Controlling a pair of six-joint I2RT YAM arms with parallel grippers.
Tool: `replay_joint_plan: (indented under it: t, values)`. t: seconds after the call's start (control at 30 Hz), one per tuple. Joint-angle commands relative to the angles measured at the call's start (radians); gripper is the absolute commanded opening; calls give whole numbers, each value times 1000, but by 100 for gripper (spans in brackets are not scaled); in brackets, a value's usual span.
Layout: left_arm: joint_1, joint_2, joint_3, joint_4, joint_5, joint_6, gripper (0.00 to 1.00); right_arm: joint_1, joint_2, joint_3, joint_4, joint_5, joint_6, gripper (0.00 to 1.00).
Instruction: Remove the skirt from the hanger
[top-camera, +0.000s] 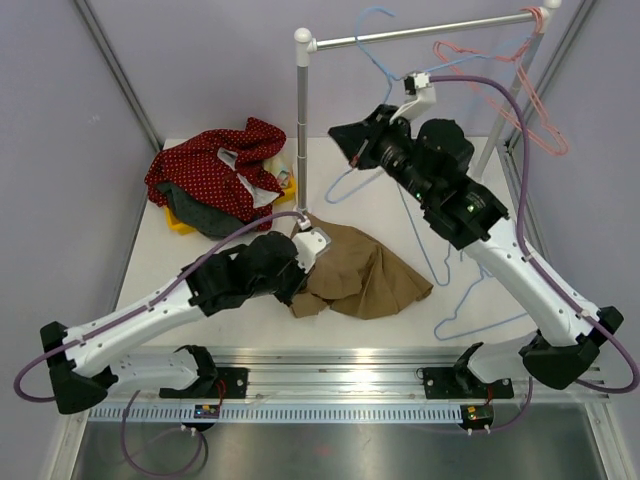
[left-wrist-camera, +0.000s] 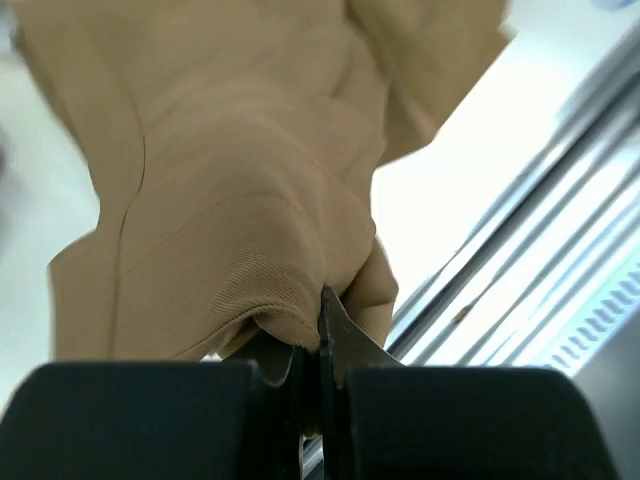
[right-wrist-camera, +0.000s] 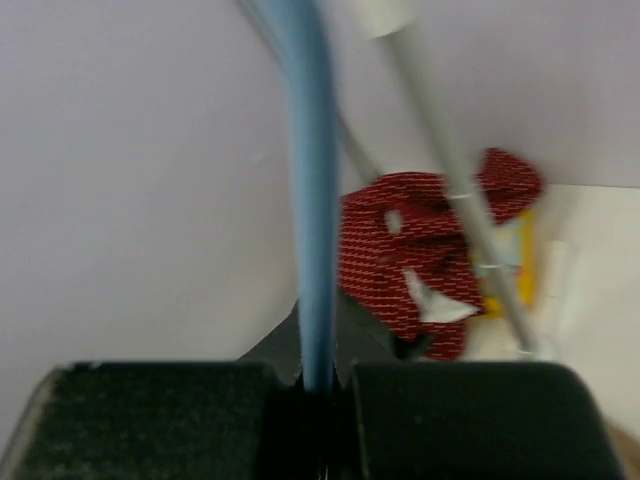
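**A:** Since the skirt (top-camera: 365, 278) is lying crumpled on the bench (top-camera: 400, 325), where's the grip?

**B:** Left pincer's (left-wrist-camera: 323, 345) clamped on a folded edge. Looks soft, light and floppy, so pinch a thick fold. Right pincer's (right-wrist-camera: 318, 385) clenched on the blue hanger (right-wrist-camera: 308, 180).

**Skirt at centre, rack behind, clothes pile at upper left**

In the top view the skirt (top-camera: 365, 275) lies on the table (top-camera: 150, 255) at the centre, in front of the rack's pole (top-camera: 303, 130). The left gripper (left-wrist-camera: 322, 340) pinches its left edge. A clothes pile (top-camera: 215, 170) sits in a bin (top-camera: 178, 226) at upper left, left of the pole. The rail (top-camera: 430, 29) crosses the upper right. The right gripper (right-wrist-camera: 318, 375) clamps a hanger (right-wrist-camera: 312, 200) just below the rail. A second hanger (top-camera: 545, 120) hangs at its right end. A third hanger (top-camera: 483, 326) lies on the table at lower right.
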Motion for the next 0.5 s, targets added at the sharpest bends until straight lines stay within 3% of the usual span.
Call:
replay_joint_plan:
  t: [0.0,0.1,0.23,0.47]
  values:
    - [-50,-41,16,70,77,-92,0,-103,76,94,-138,61,-139,0]
    - [-93,-49,-4,45,-2,-112,0,-142,93,152,-230,35,-160,0]
    - [-91,-104,-20,1,-242,-142,0,-148,29,75,-257,6,-185,0]
    - [2,-98,202,-70,-368,-46,0,-148,-114,-63,-254,-137,-100,0]
